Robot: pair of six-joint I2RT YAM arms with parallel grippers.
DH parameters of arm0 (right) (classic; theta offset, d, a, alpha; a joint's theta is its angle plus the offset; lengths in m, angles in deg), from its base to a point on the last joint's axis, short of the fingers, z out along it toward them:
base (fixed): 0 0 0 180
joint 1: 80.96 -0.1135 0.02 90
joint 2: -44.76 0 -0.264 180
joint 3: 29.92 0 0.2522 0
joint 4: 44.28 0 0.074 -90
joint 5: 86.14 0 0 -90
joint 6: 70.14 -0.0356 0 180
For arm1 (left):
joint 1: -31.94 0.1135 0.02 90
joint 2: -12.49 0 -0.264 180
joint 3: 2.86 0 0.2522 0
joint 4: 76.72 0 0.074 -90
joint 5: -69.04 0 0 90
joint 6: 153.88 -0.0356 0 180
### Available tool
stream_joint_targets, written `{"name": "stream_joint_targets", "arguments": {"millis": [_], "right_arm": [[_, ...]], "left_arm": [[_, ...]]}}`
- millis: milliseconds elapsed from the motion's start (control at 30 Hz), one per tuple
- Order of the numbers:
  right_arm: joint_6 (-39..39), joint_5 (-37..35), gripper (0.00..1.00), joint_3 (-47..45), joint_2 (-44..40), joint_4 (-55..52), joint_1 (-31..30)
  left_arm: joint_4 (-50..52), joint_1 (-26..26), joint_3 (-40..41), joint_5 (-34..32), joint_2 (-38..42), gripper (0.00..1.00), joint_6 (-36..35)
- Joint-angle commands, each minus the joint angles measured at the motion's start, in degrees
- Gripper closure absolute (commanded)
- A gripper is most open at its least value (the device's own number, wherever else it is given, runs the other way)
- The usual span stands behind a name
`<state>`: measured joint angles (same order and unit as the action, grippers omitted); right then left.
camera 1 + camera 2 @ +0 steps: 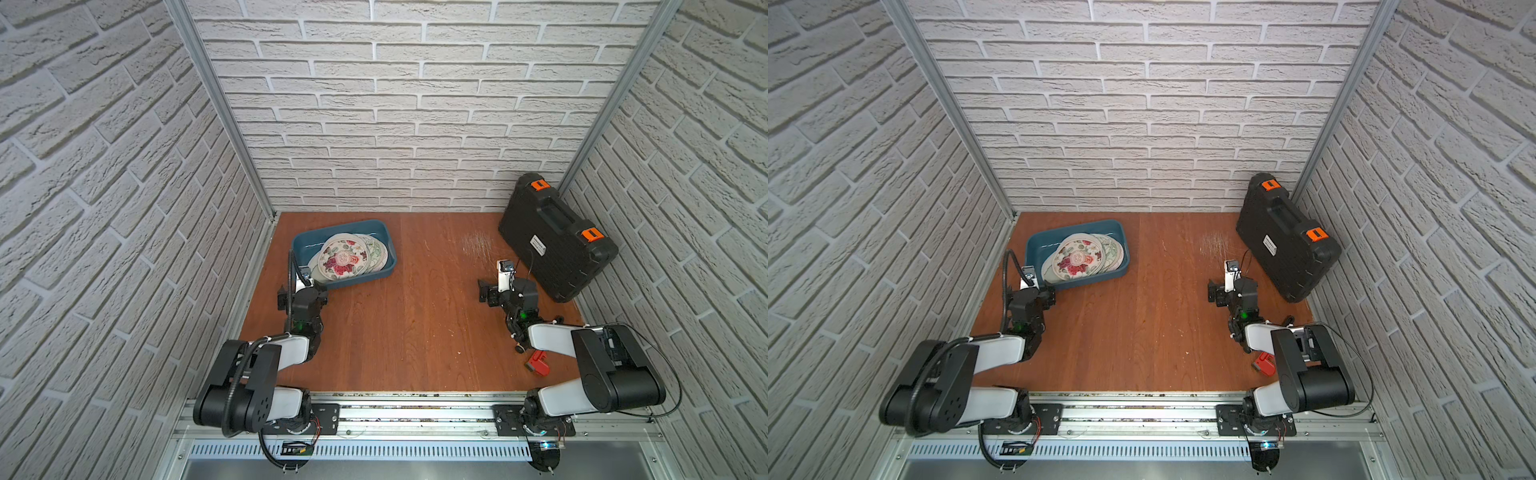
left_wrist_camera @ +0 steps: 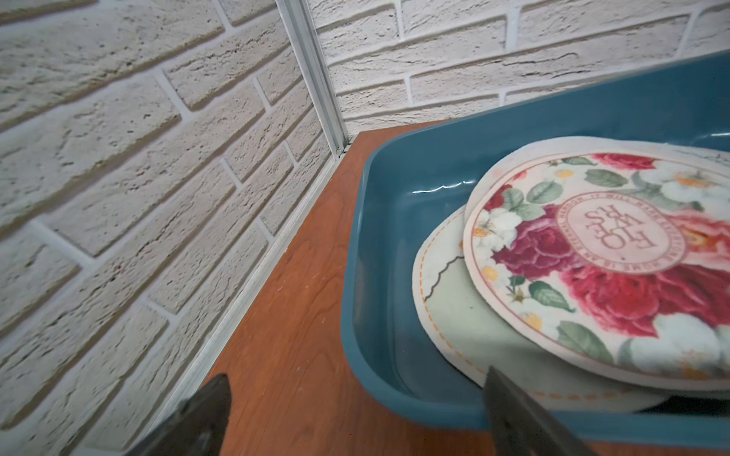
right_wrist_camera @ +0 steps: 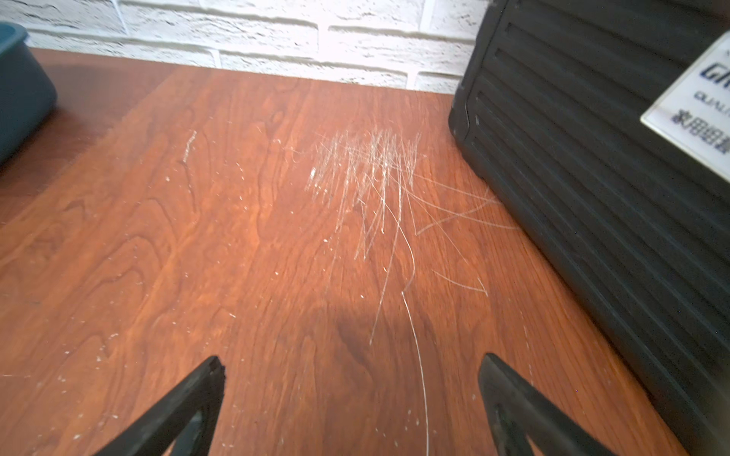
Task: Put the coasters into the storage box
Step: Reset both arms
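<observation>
Both claws stood wide open and empty. With the brick back wall taken as 12 o'clock on the wooden table (image 1: 415,316), the left claw (image 2: 355,375) sat at about 9 o'clock, at the near left corner of the storage box (image 1: 376,272). In its wrist view one dark finger showed over bare table and the other over the box's near wall; whether that finger touched the rim could not be told.

The teal storage box lay at about 10 o'clock, slightly turned, near the left wall. The coasters (image 1: 343,257) lay inside it as an overlapping, fanned pile. The top one was printed with red and pink roses, white blossoms and a round label in the middle. Under it showed a pale green one with an orange dashed border. The pile filled the box's 4 o'clock part and reached its right wall, leaving bare teal floor toward 10 o'clock.

The right claw (image 3: 351,359) hung at about 3 o'clock, over bare scratched wood, touching nothing. A black case (image 1: 552,237) with orange latches lay just beside it at about 2 o'clock, in the far right corner. A small red object (image 1: 539,362) lay at about 4 o'clock, partly hidden under the right arm
</observation>
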<state>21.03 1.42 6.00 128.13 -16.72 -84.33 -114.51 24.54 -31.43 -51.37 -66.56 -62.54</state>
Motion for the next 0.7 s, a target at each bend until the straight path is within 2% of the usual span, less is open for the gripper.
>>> {"name": "stream_joint_targets", "arguments": {"millis": [0,100,200,267,333,367,433,667], "right_arm": [[0.77,1.47,0.0,-0.22,0.43,3.19,0.21],[0.6,1.7,0.0,0.15,0.58,2.56,0.56],[0.12,2.34,0.0,0.69,0.81,1.89,0.96],[-0.32,3.58,0.0,1.08,0.94,1.22,1.9],[-0.38,3.68,0.0,1.03,0.92,1.31,1.98],[-0.38,3.67,0.0,1.08,0.91,1.14,2.08],[-0.41,3.76,0.0,1.18,1.01,1.14,2.06],[-0.38,3.93,0.0,1.08,0.85,1.12,2.15]], "left_arm": [[-13.43,2.3,1.07,5.27,-4.52,0.02,0.2],[-20.94,2.89,1.83,6.53,-10.41,0.02,-0.11],[-17.56,4.58,1.6,8.94,-9.02,0.02,2.0],[-15.28,5.4,-2.02,11.7,-12.77,0.02,1.21],[-4.3,7.58,-4.86,15.14,-10.14,0.02,3.92],[-6.66,8.69,-4.92,15.03,-11.3,0.02,5.09],[-2.72,9.02,-6.01,14.95,-10.42,0.02,6.0],[-3.43,9.36,-6.22,15.38,-11.09,0.02,6.14]]}}
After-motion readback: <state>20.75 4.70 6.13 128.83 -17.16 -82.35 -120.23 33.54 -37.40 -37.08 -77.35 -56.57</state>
